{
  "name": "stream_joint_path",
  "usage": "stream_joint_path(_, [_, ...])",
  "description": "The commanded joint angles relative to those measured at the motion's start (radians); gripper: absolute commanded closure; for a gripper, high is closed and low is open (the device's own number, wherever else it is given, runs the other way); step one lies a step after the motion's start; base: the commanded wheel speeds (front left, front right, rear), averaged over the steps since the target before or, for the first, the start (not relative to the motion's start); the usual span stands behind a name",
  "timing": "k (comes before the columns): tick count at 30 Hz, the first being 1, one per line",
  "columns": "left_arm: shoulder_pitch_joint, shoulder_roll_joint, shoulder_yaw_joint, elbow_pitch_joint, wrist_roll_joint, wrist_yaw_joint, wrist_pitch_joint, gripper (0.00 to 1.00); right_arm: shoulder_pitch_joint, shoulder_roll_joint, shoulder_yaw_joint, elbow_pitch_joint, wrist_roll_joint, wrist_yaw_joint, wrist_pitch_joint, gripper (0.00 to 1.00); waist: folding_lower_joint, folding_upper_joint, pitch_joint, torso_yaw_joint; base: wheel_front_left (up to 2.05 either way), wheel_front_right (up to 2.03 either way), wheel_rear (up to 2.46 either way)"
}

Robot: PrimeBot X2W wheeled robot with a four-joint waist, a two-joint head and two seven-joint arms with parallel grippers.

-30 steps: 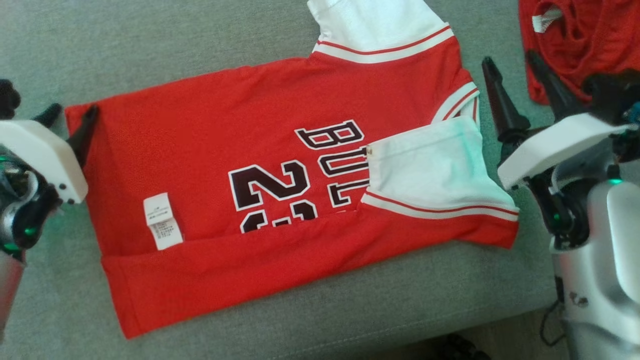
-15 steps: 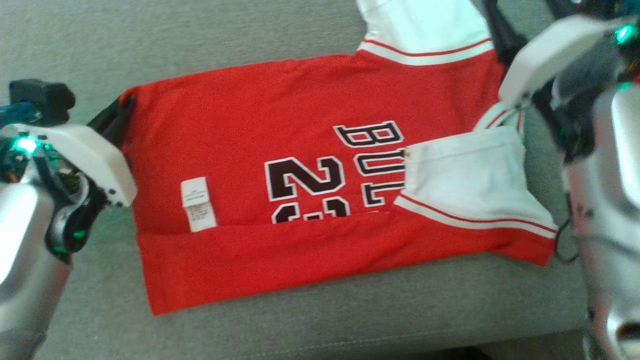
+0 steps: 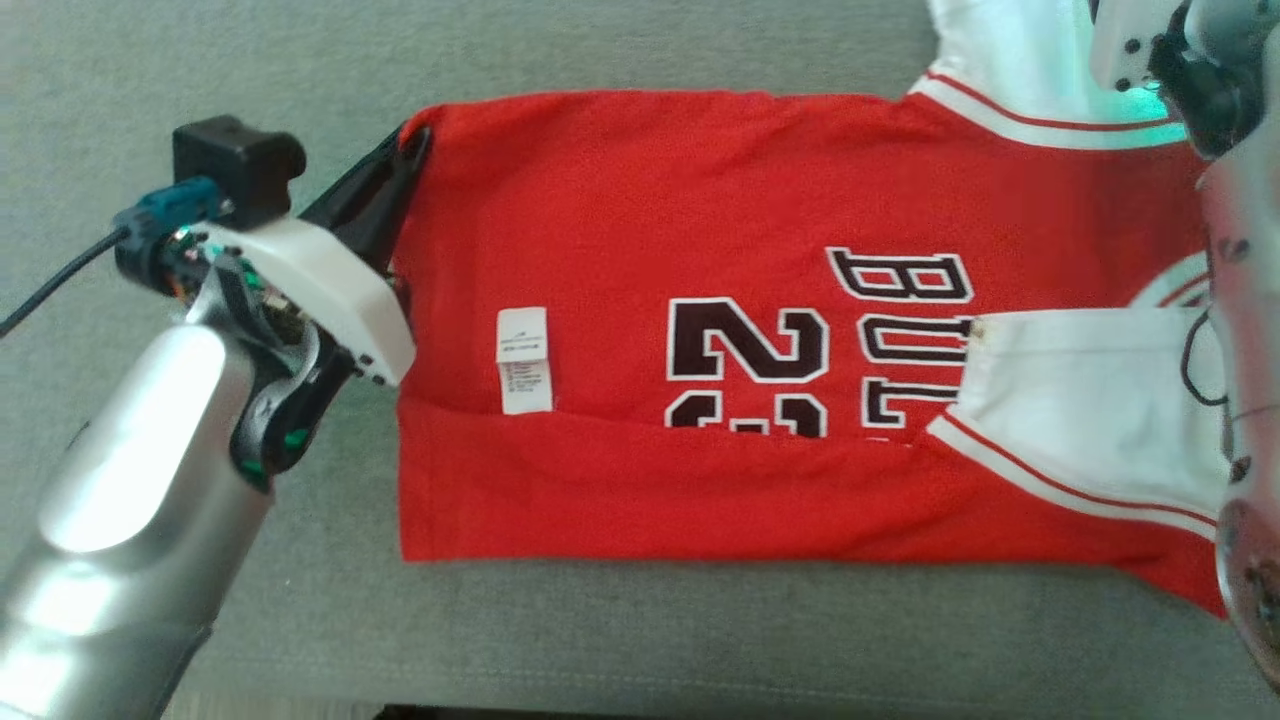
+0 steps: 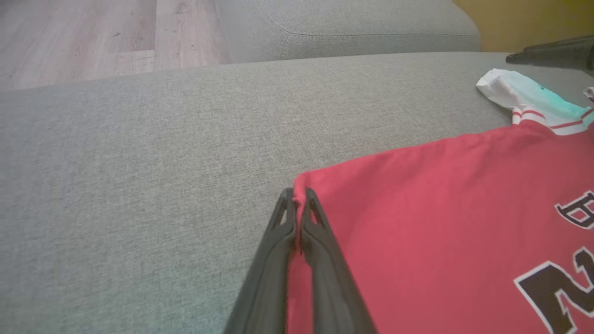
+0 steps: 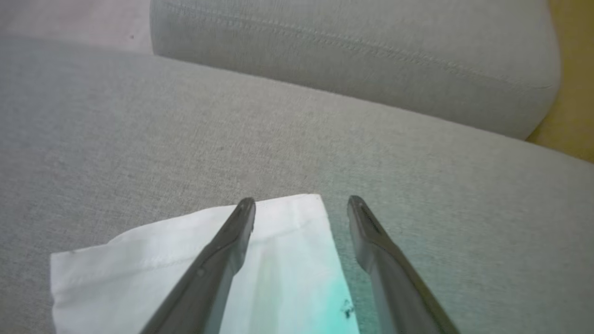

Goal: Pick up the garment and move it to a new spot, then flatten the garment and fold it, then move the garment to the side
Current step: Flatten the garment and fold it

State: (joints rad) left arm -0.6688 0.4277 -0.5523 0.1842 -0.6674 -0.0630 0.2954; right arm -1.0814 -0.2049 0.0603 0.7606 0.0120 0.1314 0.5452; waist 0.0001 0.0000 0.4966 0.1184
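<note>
The garment (image 3: 700,220), a red jersey with white sleeves and black lettering, lies flat on the grey couch cushion (image 3: 200,80), its near edge folded up over the number. My left gripper (image 3: 412,143) is shut on the garment's far hem corner (image 4: 301,197); in the left wrist view the two dark fingers (image 4: 320,227) pinch red cloth between them. My right gripper (image 5: 300,204) is open and hovers over the edge of the far white sleeve (image 5: 278,250), one finger above the cloth, the other above bare cushion. In the head view its white housing (image 3: 1140,40) sits at the top right.
A white care label (image 3: 523,358) lies on the red cloth. The couch backrest (image 5: 352,55) rises beyond the sleeve. Wooden floor (image 4: 79,37) lies past the cushion's end. My silver right forearm (image 3: 1245,400) covers the garment's right side.
My left gripper has closed on the hem corner. My right gripper has moved from beside the collar to over the far sleeve. The camera has shifted, sliding the garment rightward in the head view.
</note>
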Motion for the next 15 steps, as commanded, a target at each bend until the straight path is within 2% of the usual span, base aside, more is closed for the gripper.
stream_joint_path(1, [-0.053,0.023,0.034,-0.018,0.012,-0.005,-0.015,1.00,-0.046,0.009,0.003,0.006,-0.021,-0.001,0.023,0.00,-0.0001,0.0000,0.017,0.023,0.00,0.00,0.00])
stream_joint_path(11, [-0.089,-0.001,0.019,0.034,0.012,-0.020,-0.046,1.00,-0.098,0.022,-0.052,0.150,-0.061,-0.001,0.098,0.00,-0.0001,0.0000,0.028,0.031,0.00,0.00,0.00])
stream_joint_path(12, [-0.091,-0.001,0.019,0.039,0.010,-0.022,-0.048,1.00,-0.097,0.025,-0.056,0.159,-0.055,-0.001,0.101,0.09,-0.0001,0.0000,0.029,0.030,0.00,0.00,0.00])
stream_joint_path(13, [-0.092,0.000,0.019,0.043,0.008,-0.023,-0.050,1.00,-0.095,0.027,-0.056,0.166,-0.052,-0.001,0.102,0.35,-0.0001,0.0000,0.029,0.028,0.00,0.00,0.00])
stream_joint_path(14, [-0.093,0.002,0.019,0.047,0.006,-0.024,-0.051,1.00,-0.093,0.028,-0.052,0.173,-0.049,-0.001,0.101,0.56,-0.0001,0.0000,0.029,0.026,0.00,0.00,0.00])
stream_joint_path(15, [-0.094,0.004,0.020,0.050,0.005,-0.025,-0.053,1.00,-0.092,0.028,-0.048,0.177,-0.047,-0.001,0.096,0.61,-0.0001,0.0000,0.030,0.024,0.00,0.00,0.00])
